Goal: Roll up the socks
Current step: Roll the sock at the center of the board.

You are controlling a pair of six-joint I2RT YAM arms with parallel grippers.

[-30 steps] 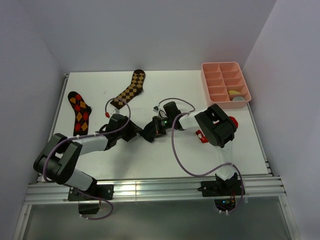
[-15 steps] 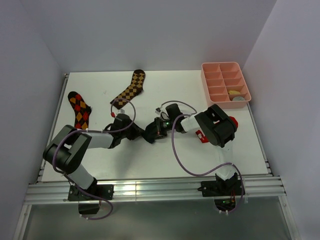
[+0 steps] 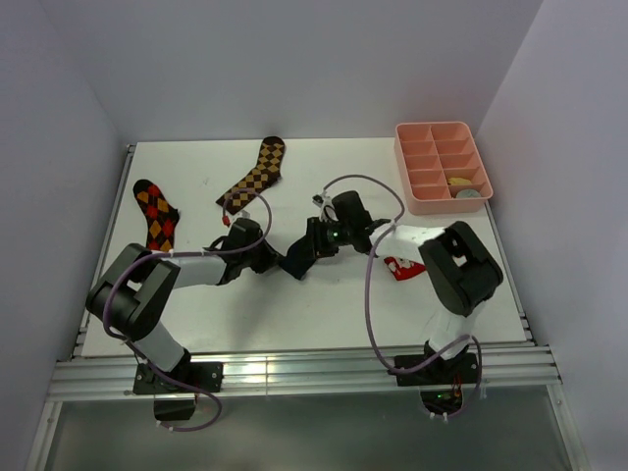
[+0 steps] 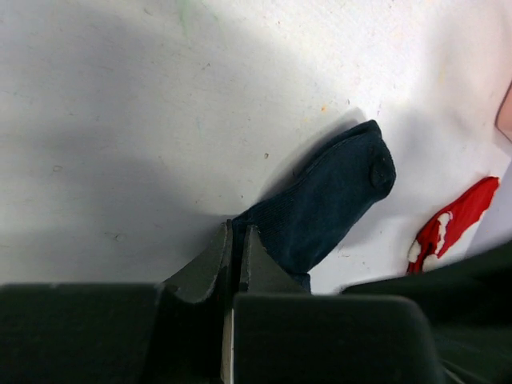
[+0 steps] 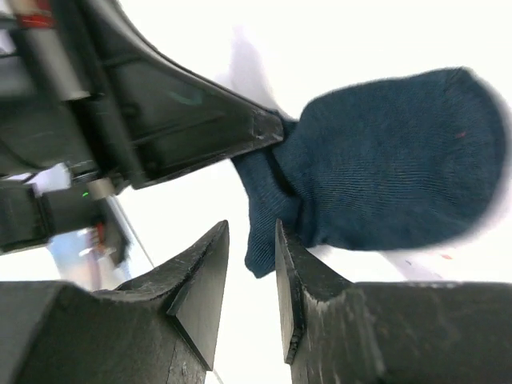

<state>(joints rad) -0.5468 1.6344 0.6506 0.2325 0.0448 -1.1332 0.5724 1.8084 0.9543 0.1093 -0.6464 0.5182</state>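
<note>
The navy sock (image 3: 297, 261) lies flat on the white table between my two grippers. The left wrist view shows the sock (image 4: 328, 200) stretching away to the upper right, toe end far. My left gripper (image 4: 238, 234) is shut on its near edge, the jaws almost touching. From the right wrist, the same sock (image 5: 392, 168) lies spread, and the left gripper's fingertips (image 5: 268, 126) pinch its edge. My right gripper (image 5: 252, 232) is open, with a loose corner of the sock just beyond its tips and nothing between its fingers. In the top view it (image 3: 316, 245) sits right of the sock.
A red sock with white trim (image 3: 400, 265) lies under the right arm. A brown checkered sock (image 3: 257, 172) and a black argyle sock (image 3: 157, 218) lie at the back left. A pink divided tray (image 3: 400, 157) at the back right holds a yellowish bundle (image 3: 458, 181) and a greyish bundle (image 3: 471, 193).
My left gripper has closed on the navy sock's edge. My right gripper has opened and let go of the sock, and the right arm's elbow has swung to the right.
</note>
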